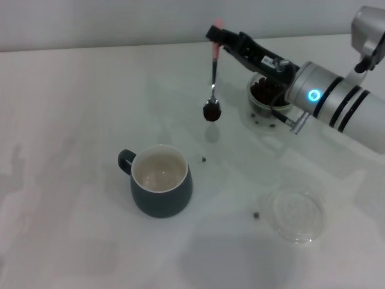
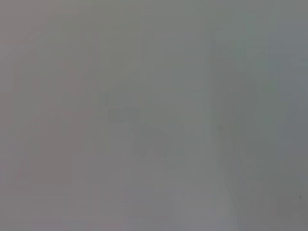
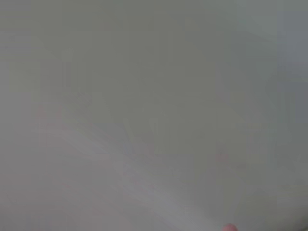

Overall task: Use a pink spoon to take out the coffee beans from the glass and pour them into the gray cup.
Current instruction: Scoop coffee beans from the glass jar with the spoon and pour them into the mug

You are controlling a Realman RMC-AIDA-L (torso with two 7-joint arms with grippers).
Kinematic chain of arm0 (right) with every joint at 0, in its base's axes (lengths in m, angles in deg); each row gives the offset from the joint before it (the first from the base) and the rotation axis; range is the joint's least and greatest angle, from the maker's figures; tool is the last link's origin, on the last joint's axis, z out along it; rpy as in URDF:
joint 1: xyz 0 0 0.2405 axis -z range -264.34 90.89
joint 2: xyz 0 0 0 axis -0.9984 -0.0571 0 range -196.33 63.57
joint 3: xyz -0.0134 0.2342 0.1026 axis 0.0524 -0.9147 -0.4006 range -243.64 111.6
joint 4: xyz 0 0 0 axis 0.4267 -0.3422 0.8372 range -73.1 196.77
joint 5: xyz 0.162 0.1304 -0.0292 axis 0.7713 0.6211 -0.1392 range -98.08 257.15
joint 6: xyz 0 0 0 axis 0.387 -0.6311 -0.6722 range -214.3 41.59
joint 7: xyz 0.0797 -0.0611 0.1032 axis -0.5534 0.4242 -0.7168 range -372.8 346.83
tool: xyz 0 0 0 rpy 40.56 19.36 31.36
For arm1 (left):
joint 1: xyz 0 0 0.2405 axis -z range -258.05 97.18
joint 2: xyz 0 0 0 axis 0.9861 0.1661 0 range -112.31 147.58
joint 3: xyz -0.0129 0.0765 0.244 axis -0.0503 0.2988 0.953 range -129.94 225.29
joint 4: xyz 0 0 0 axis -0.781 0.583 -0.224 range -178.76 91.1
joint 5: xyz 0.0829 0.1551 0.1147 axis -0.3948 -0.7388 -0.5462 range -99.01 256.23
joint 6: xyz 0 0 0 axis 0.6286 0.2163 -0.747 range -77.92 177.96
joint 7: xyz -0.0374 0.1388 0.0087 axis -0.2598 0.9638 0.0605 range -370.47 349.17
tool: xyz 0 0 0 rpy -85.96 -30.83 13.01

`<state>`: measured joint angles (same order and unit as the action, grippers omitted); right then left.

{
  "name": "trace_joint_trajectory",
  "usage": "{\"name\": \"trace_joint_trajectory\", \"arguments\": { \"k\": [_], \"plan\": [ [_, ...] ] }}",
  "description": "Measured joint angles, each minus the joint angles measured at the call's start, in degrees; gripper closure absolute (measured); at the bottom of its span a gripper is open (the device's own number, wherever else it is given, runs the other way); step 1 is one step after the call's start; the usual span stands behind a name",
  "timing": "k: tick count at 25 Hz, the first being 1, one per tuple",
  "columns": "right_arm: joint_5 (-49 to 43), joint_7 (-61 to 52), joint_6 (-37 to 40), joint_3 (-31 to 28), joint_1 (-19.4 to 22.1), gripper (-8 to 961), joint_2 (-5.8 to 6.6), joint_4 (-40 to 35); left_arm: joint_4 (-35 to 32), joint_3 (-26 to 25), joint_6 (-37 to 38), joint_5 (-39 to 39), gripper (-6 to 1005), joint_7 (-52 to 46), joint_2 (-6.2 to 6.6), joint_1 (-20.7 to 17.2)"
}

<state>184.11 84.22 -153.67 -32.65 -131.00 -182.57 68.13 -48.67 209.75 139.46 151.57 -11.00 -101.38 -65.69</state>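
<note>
Fingers of the right gripper (image 1: 218,35) are clenched on the pink spoon (image 1: 213,78) at its handle end, the spoon hanging bowl-down above the desk (image 1: 72,120). Coffee beans (image 1: 212,111) sit in its bowl. Position: between the glass (image 1: 267,99), behind the arm, and the gray cup (image 1: 161,180), nearer the glass. Step in hand, by judgement: carrying the load. Next move calls for level travel to above the cup's mouth, then tipping. Noted: a flat clear dish (image 1: 296,215) to the right, clear of the path; loose beans (image 1: 204,159) on the desk. Left gripper not seen.
</note>
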Motion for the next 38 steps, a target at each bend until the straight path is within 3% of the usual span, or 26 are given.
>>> {"name": "trace_joint_trajectory", "arguments": {
  "k": [16, 19, 22, 29, 38],
  "plan": [
    [-6.53, 2.43, 0.54, -2.1, -5.56, 755, 0.0, 9.12, 0.0, 0.0, -0.02, -0.01, 557, 0.0, 0.01, -1.31],
    [-10.82, 3.61, 1.1, -5.92, -6.03, 754, 0.0, 9.96, 0.0, 0.0, -0.04, -0.01, 556, 0.02, 0.01, -1.57],
    [-21.45, 6.19, 3.29, -15.42, -6.15, 753, 0.0, 10.9, 0.0, 0.0, -0.06, -0.01, 555, 0.07, 0.03, -1.68],
    [-35.37, 12.1, 6.24, -27.01, -5.73, 750, 0.0, 11.24, 0.6, 0.01, -0.06, 0.17, 556, 0.07, 0.06, -1.37],
    [-39.85, 24.7, 4.69, -31.16, -4.26, 747, 0.0, 11.23, 0.71, 0.0, -1.1, 0.96, 555, 0.04, 0.12, -0.91]
  ]
}}
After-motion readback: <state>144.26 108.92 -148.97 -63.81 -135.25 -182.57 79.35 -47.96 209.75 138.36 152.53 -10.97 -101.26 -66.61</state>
